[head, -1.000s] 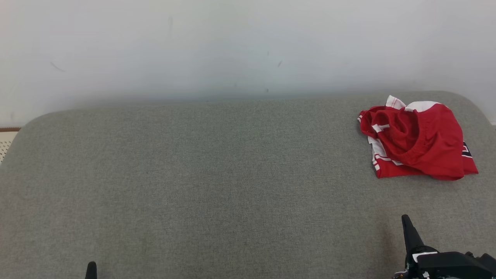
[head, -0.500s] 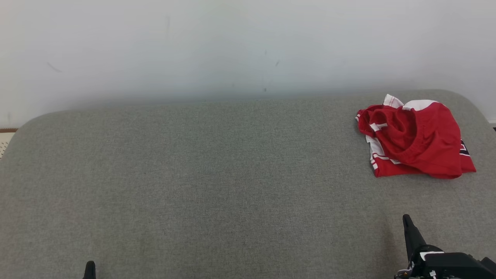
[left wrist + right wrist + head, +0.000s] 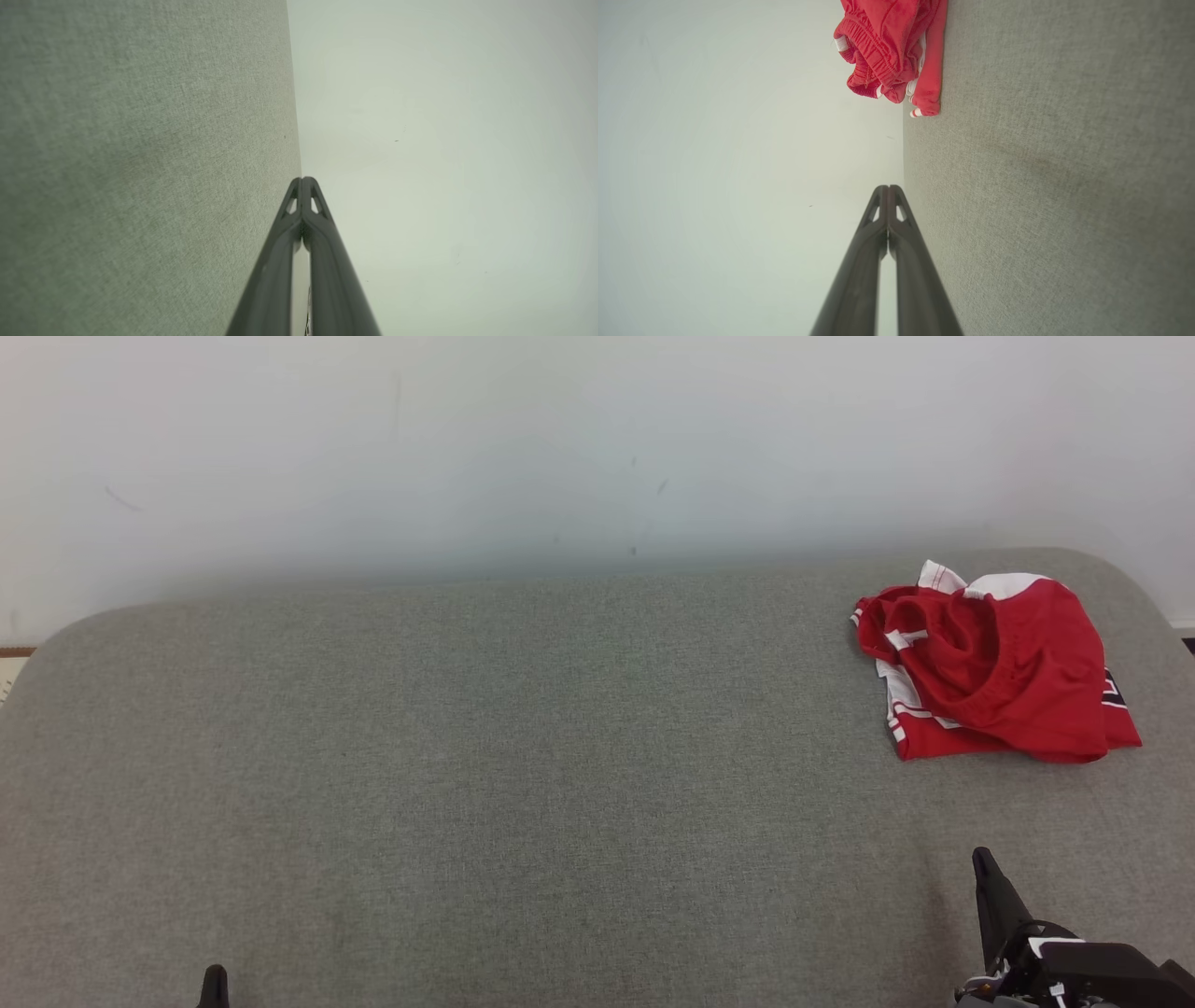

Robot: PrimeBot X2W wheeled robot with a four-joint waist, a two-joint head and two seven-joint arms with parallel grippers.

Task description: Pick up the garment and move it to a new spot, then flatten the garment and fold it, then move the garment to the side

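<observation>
Grey woven fabric covered the broad, round-cornered surface [image 3: 523,756], and everything else sat somewhere along it.

At the surface's near edge, towards its left side, the dark tip of the left gripper [image 3: 214,985] poked up from the bottom of the head view. The left wrist view showed that gripper [image 3: 302,179] with its two long dark fingers pressed together at the tips, nothing between them, held above the grey fabric.

At the same near edge, but towards the surface's right side, stood the right gripper [image 3: 979,857] on its black body with a small white patch. Its fingers were likewise closed tip to tip and empty, as the right wrist view made plain [image 3: 888,187]. Neither gripper touched the surface.

Further back, a wide stretch of bare fabric ran across the surface's middle.

Beyond that, close to the surface's far right corner, lay the crumpled red-and-white cloth garment [image 3: 999,672]. It was bunched in a loose heap, with white stripes along its left folds, a white patch at its far side and a small dark mark at its right edge. The right wrist view showed a gathered, ribbed red band on the garment [image 3: 887,46].

Behind the surface's far edge rose a plain pale wall [image 3: 560,448] with a few faint scuffs.
</observation>
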